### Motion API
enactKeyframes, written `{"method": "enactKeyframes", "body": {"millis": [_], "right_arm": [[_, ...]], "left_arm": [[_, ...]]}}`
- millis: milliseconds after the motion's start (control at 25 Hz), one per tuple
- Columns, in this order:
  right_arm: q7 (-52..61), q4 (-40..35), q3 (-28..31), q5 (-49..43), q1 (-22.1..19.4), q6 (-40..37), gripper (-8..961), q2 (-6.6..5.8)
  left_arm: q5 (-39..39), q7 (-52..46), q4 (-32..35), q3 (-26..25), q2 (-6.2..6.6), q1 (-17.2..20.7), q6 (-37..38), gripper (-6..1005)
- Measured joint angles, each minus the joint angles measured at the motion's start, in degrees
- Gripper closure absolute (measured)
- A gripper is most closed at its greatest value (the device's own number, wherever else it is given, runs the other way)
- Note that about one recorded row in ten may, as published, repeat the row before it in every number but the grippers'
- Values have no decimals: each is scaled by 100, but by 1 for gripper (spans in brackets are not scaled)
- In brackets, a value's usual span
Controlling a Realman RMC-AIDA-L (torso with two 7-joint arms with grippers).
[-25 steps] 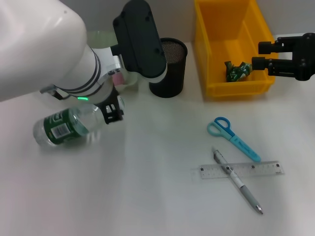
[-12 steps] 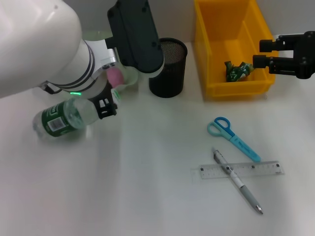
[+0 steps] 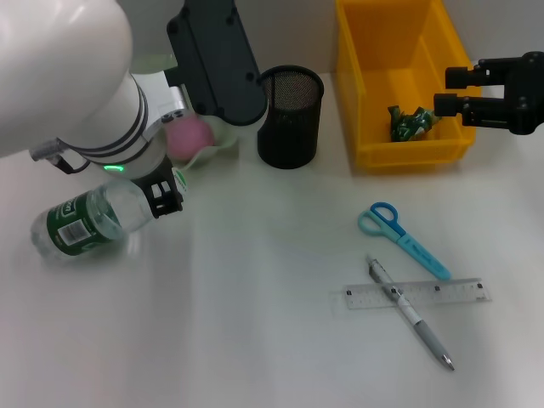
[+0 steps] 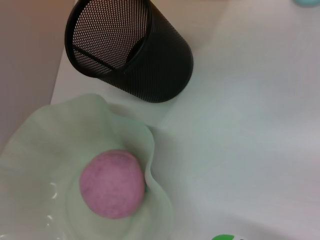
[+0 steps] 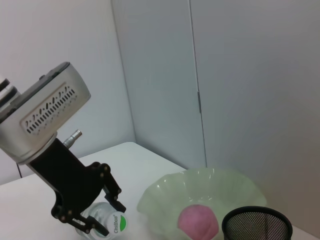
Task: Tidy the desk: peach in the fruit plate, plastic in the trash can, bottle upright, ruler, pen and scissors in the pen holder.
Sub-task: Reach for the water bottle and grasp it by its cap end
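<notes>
My left gripper (image 3: 163, 196) is shut on the neck of the clear bottle (image 3: 81, 223) with the green label, which lies tilted on the table at the left. The right wrist view shows the same left gripper (image 5: 95, 221) at the bottle's cap (image 5: 118, 223). A pink peach (image 3: 189, 136) rests in the pale green fruit plate (image 4: 40, 145), beside the black mesh pen holder (image 3: 291, 116). Crumpled green plastic (image 3: 412, 121) lies in the yellow bin (image 3: 374, 85). My right gripper (image 3: 449, 93) hovers open over the bin's right edge. Blue scissors (image 3: 399, 238), a pen (image 3: 414, 316) and a clear ruler (image 3: 442, 291) lie at the front right.
The pen lies across the ruler. The left arm's white body covers the back left of the table and part of the plate. Bare tabletop lies between the bottle and the stationery.
My left gripper has drawn the bottle leftward and toward the front edge, uncovering more of the peach. The right gripper has barely shifted.
</notes>
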Motion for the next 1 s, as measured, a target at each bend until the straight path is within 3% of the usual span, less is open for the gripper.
{"method": "enactKeyframes", "body": {"millis": [1000], "right_arm": [[28,-3,51,0,-19,-34,438,-24]], "left_arm": [[25,445,1245,-737,162,59,569,610]]}}
